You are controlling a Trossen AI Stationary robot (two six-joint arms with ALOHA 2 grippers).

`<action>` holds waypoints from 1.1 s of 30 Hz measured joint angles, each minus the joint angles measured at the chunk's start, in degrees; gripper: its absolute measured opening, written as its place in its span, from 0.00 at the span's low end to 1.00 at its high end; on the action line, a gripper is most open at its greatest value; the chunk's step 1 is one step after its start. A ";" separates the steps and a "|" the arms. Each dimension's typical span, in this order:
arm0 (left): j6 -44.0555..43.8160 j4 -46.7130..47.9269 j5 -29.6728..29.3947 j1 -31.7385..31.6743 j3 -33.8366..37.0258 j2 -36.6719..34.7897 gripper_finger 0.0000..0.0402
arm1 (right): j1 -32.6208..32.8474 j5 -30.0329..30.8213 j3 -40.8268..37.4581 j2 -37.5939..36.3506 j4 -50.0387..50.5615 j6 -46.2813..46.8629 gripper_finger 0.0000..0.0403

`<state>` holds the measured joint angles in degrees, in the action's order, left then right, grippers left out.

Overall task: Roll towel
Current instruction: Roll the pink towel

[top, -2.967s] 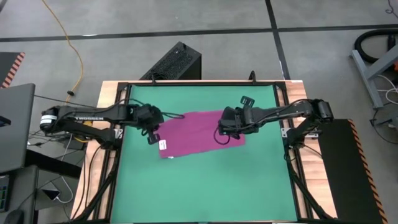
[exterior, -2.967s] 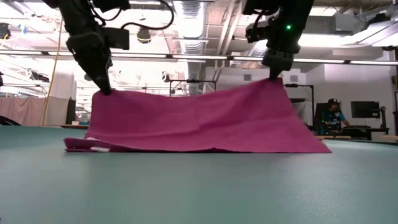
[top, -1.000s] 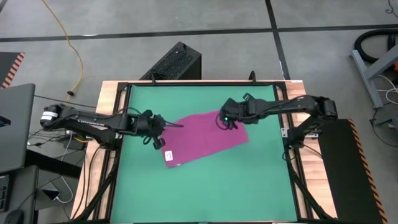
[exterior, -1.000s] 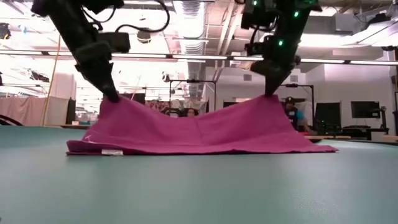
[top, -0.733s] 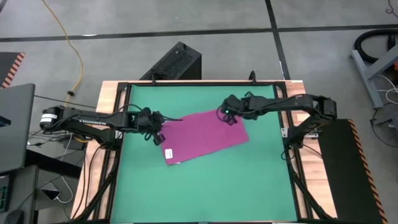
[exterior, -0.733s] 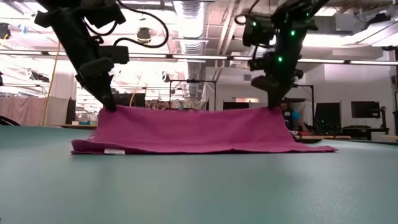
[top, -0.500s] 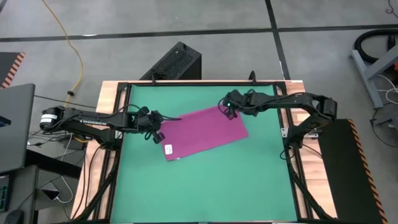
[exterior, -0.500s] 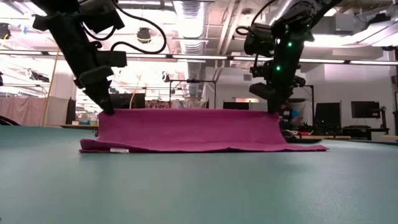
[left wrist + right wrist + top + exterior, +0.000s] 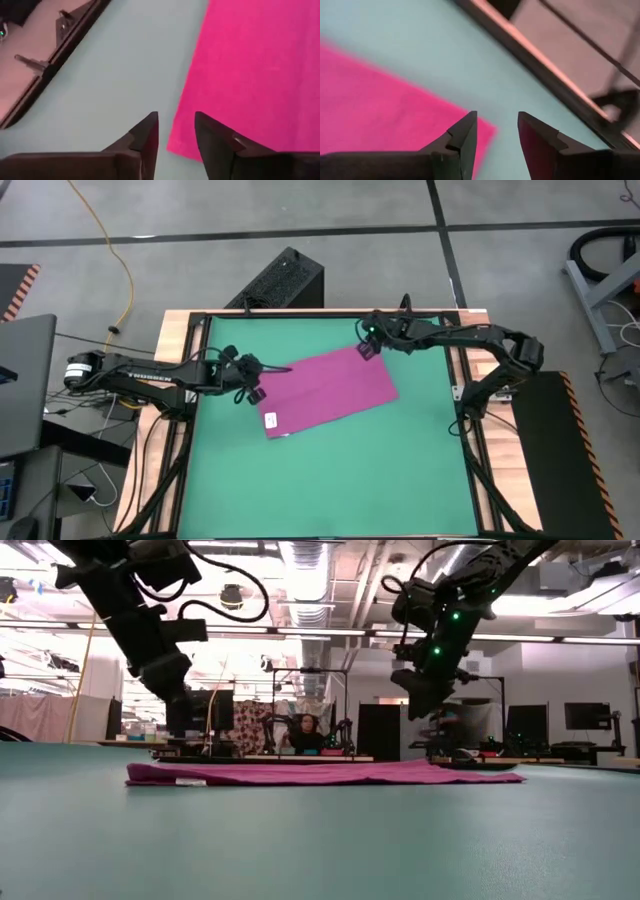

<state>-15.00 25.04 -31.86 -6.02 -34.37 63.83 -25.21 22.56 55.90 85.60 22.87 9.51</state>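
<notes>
The magenta towel [image 9: 325, 390] lies flat on the green mat [image 9: 330, 480], slanted, with its white tag [image 9: 270, 418] at the near left corner. In the low view the towel [image 9: 320, 773] is a thin flat strip. My left gripper [image 9: 254, 380] hangs open just above the towel's far left corner [image 9: 175, 145]. My right gripper [image 9: 366, 346] hangs open above the far right corner [image 9: 490, 132]. Neither touches the cloth; in the low view my left gripper [image 9: 186, 725] and my right gripper [image 9: 425, 708] stand clear above it.
A black frame [image 9: 200, 320] runs around the mat. A black box [image 9: 285, 280] stands on the floor beyond the far edge, and a laptop [image 9: 20, 380] sits at the left. A person [image 9: 300, 730] sits in the room behind. Bare mat lies on the towel's near side.
Both grippers have carried the towel's raised far edge toward the table's far edge and lowered it, the right one going farther. Both have then opened and let go. The far edge has dropped, and the towel now lies spread flat.
</notes>
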 joint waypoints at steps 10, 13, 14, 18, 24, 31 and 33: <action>-1.51 -22.98 19.57 5.31 5.64 0.00 0.04 | 4.18 1.13 -0.24 0.00 12.61 1.26 0.13; -5.84 -23.52 17.65 8.94 7.33 0.00 0.01 | 7.16 1.65 -2.80 -0.13 13.16 2.74 0.03; -7.51 -23.41 16.84 10.75 7.76 0.00 0.01 | 8.44 1.65 -3.87 -0.13 13.10 3.83 0.03; -13.15 -23.00 11.03 19.16 8.80 0.00 0.00 | 13.16 2.02 -8.40 -0.15 11.76 9.08 0.02; -19.80 -21.80 -0.24 26.91 9.18 0.28 0.00 | 19.82 5.95 -11.86 -0.13 10.33 16.56 0.01; -23.15 -23.48 0.10 28.67 9.16 9.82 0.00 | 24.55 8.03 -12.15 -0.13 11.19 20.85 0.01; -24.01 -24.86 0.13 28.83 9.07 13.07 0.00 | 24.93 8.01 -12.15 -0.13 12.31 22.23 0.01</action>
<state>-39.01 0.18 -31.73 22.80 -25.30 76.90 -0.28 30.57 43.75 85.47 35.18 31.75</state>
